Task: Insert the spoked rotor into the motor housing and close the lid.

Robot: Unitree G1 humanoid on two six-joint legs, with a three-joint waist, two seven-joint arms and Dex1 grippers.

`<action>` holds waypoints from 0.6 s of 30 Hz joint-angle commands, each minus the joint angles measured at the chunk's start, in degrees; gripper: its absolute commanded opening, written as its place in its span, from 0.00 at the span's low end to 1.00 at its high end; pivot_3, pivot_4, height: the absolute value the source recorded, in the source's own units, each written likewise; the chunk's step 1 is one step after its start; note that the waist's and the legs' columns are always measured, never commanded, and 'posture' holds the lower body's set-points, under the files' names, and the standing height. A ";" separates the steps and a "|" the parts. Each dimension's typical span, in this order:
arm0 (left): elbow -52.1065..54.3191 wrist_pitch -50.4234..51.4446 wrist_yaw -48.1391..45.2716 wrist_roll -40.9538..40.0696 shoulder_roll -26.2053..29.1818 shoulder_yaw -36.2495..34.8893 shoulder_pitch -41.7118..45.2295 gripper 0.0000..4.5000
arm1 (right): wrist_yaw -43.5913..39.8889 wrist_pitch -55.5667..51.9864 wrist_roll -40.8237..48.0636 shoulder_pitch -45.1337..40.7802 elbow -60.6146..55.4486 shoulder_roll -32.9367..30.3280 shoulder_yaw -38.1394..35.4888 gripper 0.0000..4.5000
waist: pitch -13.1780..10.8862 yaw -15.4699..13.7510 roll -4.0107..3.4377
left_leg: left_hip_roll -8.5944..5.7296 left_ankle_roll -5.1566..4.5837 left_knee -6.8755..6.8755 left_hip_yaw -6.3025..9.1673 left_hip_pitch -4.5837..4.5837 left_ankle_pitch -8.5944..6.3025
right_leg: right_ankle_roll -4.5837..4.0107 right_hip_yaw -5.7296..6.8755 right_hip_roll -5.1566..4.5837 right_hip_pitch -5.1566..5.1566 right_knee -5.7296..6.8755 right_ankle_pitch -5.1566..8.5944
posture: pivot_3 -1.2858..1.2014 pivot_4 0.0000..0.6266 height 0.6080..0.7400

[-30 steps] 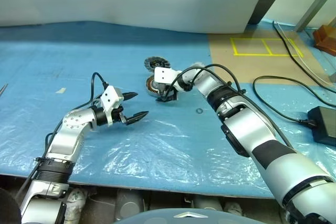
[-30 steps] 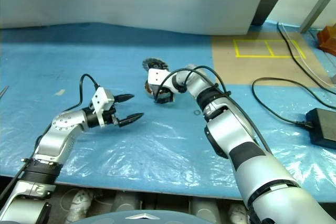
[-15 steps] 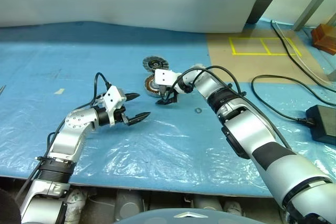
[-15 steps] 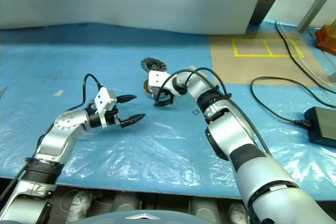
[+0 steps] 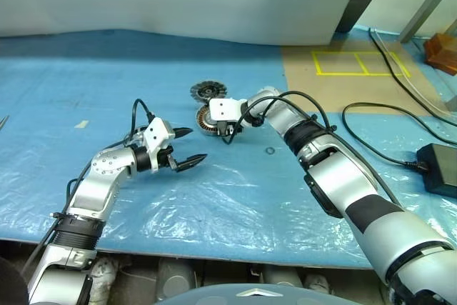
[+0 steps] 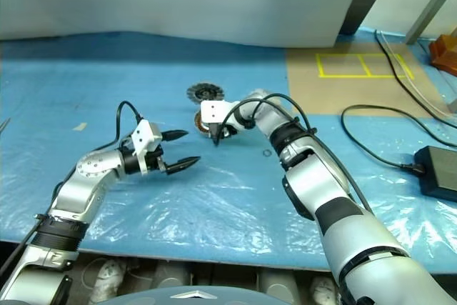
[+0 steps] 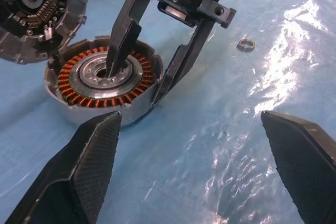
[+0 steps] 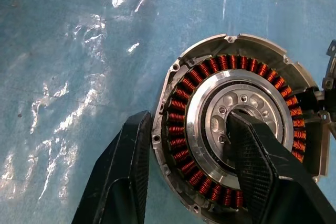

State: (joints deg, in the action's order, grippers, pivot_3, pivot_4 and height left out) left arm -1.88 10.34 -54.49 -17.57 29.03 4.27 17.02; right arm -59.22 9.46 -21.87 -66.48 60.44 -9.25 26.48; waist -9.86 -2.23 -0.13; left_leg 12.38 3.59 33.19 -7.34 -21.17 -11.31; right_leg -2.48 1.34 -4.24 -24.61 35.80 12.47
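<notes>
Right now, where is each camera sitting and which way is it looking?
Head views, both eyes: high on the head, looking forward and down at the blue table, both arms showing.
Left wrist view: on the left arm, looking past the left claw at the right claw, one finger inside the motor housing, one outside its rim.
Right wrist view: on the right arm, looking down its own fingers at the housing.
All views share the housing; the lid lies behind it.

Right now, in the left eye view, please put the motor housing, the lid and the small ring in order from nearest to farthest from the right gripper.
Measured from the right gripper:
1. Motor housing: the gripper straddles its rim.
2. Lid: just behind the housing.
3. Small ring: alone on the blue sheet, toward the robot's right. Lid and ring are nearly tied.
</notes>
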 commanded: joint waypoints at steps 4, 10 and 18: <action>1.10 -0.39 -0.12 -0.28 -0.50 -0.35 0.20 1.00 | -1.24 -2.77 -1.34 2.13 -1.41 -0.39 1.41 0.42 | 0.01 0.02 -0.02 | 0.14 0.15 0.00 -0.19 0.21 -0.11 | -0.02 -0.06 0.02 0.12 0.05 -0.01 | 0.52 0.24 1.00; 2.18 -0.14 -0.48 -0.44 0.14 -0.55 -1.15 1.00 | -13.29 -15.14 3.58 9.10 -23.73 -6.83 -0.49 0.42 | 0.02 -0.64 0.01 | 0.43 0.11 0.03 -0.87 0.09 -0.08 | -0.03 -0.07 -0.04 0.12 -0.13 -0.02 | 0.52 0.24 1.00; 3.97 0.52 -0.48 -0.97 0.24 -0.57 -3.22 1.00 | -20.09 -39.40 6.10 20.87 -57.72 -15.56 0.38 0.42 | 0.03 -1.56 0.03 | 0.52 -0.05 -0.18 -0.96 0.12 0.01 | -0.01 -0.04 0.03 0.08 -0.21 -0.02 | 0.52 0.24 1.00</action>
State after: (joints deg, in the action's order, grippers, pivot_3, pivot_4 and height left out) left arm -0.61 11.25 -54.72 -17.99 28.84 4.19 14.08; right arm -78.09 -25.71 -16.22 -45.61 8.42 -24.36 26.28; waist -9.83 -3.79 -0.10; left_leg 12.92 3.57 33.01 -8.35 -20.99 -11.31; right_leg -2.49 1.26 -4.21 -24.53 35.60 12.45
